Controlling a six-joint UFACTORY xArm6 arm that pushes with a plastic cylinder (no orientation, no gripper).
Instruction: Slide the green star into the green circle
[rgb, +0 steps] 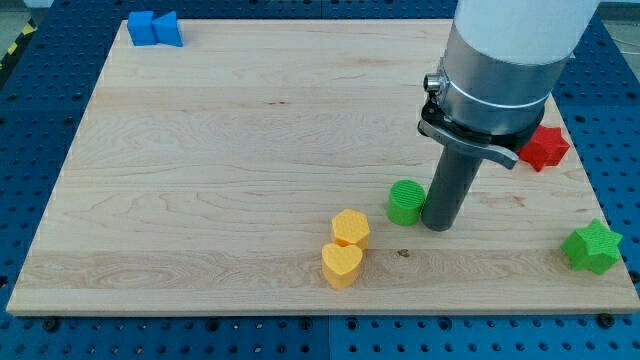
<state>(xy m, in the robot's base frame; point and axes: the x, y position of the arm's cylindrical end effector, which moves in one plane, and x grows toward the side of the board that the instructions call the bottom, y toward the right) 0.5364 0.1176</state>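
The green star lies near the board's right edge, low in the view. The green circle stands near the middle of the board's lower half. My tip rests on the board right beside the green circle, on its right side, touching or almost touching it. The green star is far to the right of my tip, with open wood between them.
A yellow hexagon and a yellow heart sit together left of and below the green circle. A red star lies at the right edge, partly behind the arm. Blue blocks sit at the top left corner. The wooden board lies on a blue perforated table.
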